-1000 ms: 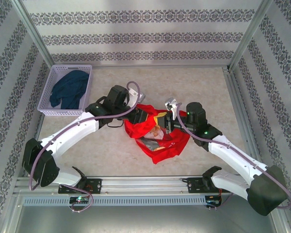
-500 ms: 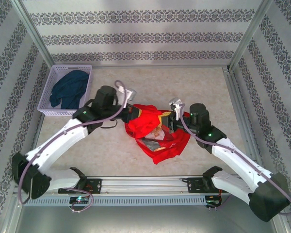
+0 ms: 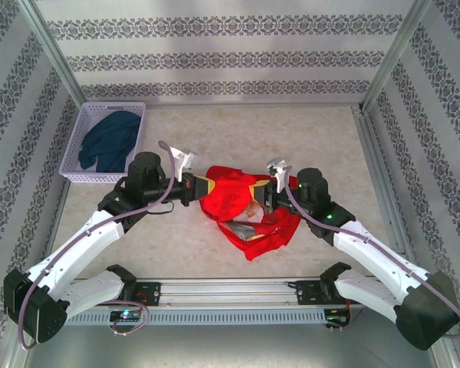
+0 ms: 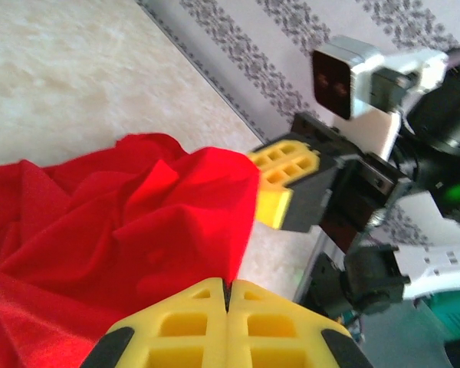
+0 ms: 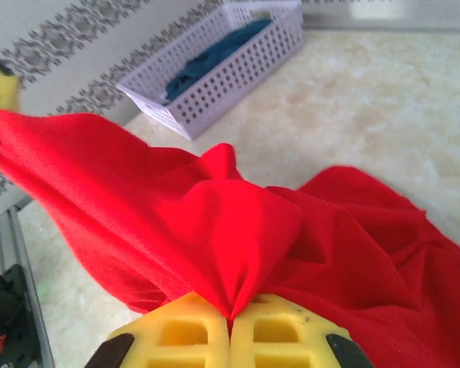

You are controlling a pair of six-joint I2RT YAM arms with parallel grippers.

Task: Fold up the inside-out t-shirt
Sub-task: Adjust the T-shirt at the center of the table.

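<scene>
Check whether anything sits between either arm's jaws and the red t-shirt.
Nothing visible does. The left jaws and right jaws are each shut on the red t-shirt, cloth stretched between them. The basket holding the blue garment stands apart, far left.

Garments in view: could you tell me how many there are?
2: the red t-shirt bunched in the middle, and a dark blue garment in the basket at far left; others may hide beneath it.

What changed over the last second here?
The left gripper closed on the shirt and drew back leftward, stretching the cloth away from the right gripper. The right gripper stayed shut on the shirt, barely shifting. Basket and navy garment unchanged.
</scene>
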